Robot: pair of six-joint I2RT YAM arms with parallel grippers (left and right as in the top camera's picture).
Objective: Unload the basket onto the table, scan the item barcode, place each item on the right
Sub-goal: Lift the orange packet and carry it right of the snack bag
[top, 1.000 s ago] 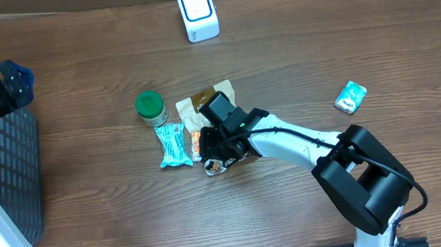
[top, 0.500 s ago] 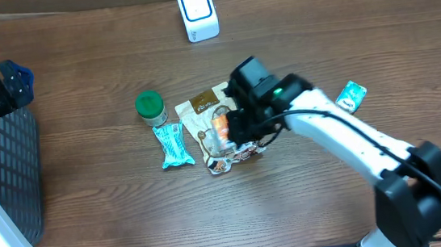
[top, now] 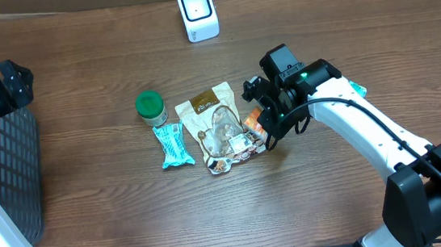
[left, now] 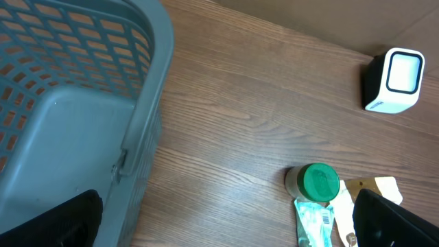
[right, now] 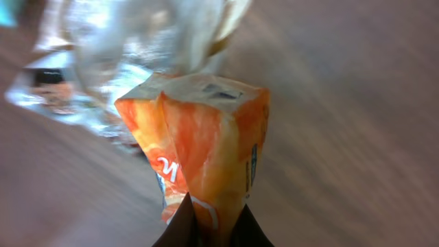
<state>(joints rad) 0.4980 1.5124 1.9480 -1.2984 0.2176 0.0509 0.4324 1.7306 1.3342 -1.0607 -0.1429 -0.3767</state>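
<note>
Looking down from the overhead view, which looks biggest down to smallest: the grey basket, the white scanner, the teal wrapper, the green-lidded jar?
1. the grey basket, though the frame cuts it off
2. the white scanner
3. the teal wrapper and the green-lidded jar look too alike to rank

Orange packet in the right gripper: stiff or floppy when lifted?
Likely floppy: the orange packet is creased thin film, pinched at one end by the right gripper. Probably light, so it may sag or twist.
</note>
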